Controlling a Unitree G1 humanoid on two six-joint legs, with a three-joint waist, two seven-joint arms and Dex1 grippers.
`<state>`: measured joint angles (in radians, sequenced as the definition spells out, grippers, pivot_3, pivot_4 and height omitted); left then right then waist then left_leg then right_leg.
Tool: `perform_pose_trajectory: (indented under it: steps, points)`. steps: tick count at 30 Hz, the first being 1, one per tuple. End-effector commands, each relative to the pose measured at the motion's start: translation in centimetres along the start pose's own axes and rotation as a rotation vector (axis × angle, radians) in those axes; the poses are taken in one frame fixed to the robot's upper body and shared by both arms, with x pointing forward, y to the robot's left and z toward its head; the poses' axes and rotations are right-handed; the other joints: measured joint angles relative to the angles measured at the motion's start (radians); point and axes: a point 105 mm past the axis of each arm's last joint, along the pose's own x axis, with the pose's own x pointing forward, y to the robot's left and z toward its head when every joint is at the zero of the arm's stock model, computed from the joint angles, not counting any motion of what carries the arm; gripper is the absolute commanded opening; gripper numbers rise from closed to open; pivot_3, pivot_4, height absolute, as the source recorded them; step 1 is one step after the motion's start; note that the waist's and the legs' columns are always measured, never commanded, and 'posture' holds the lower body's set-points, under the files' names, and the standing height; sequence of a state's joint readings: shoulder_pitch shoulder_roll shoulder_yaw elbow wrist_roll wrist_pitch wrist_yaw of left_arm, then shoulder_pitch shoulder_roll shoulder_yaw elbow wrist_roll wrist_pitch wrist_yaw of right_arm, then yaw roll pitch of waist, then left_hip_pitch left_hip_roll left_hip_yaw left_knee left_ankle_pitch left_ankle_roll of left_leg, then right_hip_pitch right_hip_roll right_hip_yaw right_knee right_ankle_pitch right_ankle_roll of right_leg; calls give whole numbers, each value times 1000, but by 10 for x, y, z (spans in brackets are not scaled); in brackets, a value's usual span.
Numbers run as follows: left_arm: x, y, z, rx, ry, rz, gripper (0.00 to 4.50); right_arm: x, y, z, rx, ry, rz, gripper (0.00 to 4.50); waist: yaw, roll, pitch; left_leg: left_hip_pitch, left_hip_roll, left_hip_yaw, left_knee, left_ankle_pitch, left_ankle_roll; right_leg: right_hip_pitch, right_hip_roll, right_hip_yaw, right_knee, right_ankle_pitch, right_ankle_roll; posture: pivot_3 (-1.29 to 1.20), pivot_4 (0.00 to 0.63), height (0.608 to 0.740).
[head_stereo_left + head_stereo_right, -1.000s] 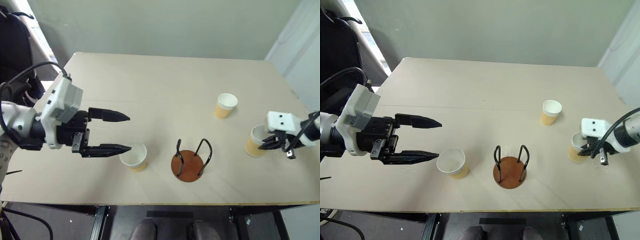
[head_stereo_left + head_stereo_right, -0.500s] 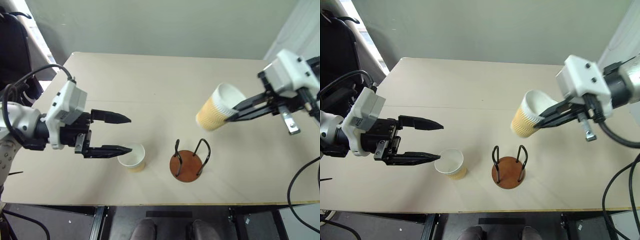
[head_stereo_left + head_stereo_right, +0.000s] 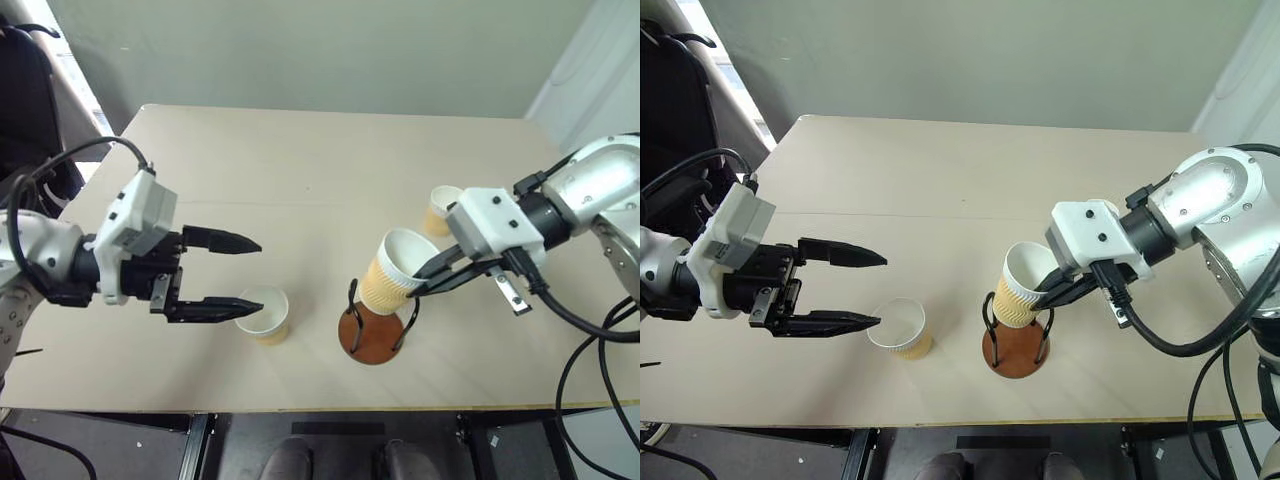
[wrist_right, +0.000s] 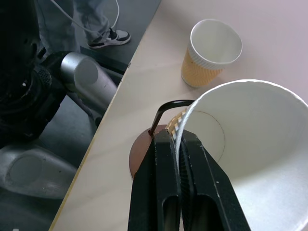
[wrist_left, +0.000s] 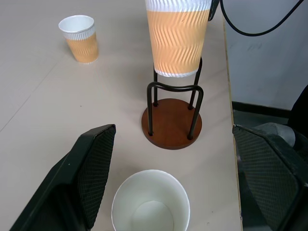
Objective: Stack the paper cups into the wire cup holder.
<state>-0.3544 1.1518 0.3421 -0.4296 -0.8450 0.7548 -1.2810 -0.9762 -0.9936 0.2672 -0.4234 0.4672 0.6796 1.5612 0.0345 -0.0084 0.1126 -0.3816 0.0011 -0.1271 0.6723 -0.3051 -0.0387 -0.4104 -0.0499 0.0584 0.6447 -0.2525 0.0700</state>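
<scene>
First cup going into the wire cup holder (image 3: 375,325). Right gripper (image 3: 428,283) pinches the rim wall of a paper cup (image 3: 392,274), one finger inside and one outside, cup tilted, its base just above and between the tops of the two wire loops, not yet seated. The holder's disc base looks bare, so nothing appears stacked yet. Left gripper (image 3: 240,272) hangs level with jaws wide, empty, fingertips beside the second cup (image 3: 264,312), which stands upright just left of the holder. Third cup (image 3: 438,209) stands upright beyond the holder, to its right. Next move likely calls for righting the held cup, centring it between the loops, lowering, then letting go.
</scene>
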Motion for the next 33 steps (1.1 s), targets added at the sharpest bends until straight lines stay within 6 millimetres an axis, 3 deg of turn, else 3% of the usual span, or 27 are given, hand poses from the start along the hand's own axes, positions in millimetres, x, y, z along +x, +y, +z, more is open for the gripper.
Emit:
perform_pose_trajectory:
  steps: [1,9,10,14,19,22,24,28,33]
  points:
    - [-5,-3,9,48,-4,18,4176,5,4,2,-34,12,16,33,0,0,0,0,0,0,0,0,0,0,0,0,0,0,0,0,150,740]
    - [-6,-3,10,48,-4,22,4176,14,2,-10,-53,64,17,33,-1,0,0,0,0,0,0,0,0,0,0,0,0,0,0,0,150,740]
    - [-6,-3,10,48,-4,23,4176,15,0,-12,-56,74,14,200,-1,0,0,0,0,0,-1,0,0,0,0,0,0,0,0,0,150,740]
    - [-7,-3,11,47,-2,25,4176,16,-2,-15,-62,88,5,1195,-1,0,0,0,0,0,-1,0,0,0,0,0,0,0,0,0,150,740]
    - [-7,-2,10,47,3,31,4176,8,-6,-18,-58,102,-16,3066,-1,0,0,0,0,0,-1,0,0,0,0,0,1,0,0,0,150,740]
    - [-6,-2,11,49,2,31,4176,-17,-35,-30,-39,151,-168,4083,-1,0,0,0,0,0,-1,0,0,0,0,0,0,0,0,0,150,740]
    - [-6,-2,12,49,1,32,4176,-33,-55,-42,-38,207,-267,4083,-1,0,0,0,0,0,-1,0,0,0,-1,0,0,0,0,0,150,740]
    - [-5,-2,12,49,-1,31,4176,-70,-101,-106,39,439,-468,4083,-1,0,0,0,0,-1,-1,0,0,-2,-1,0,1,1,-1,0,150,740]
    - [-3,-3,12,48,-3,27,4176,-76,-113,-137,81,514,-475,4083,3,0,0,0,1,-1,-5,1,-1,-4,-1,-1,6,2,-3,0,150,740]
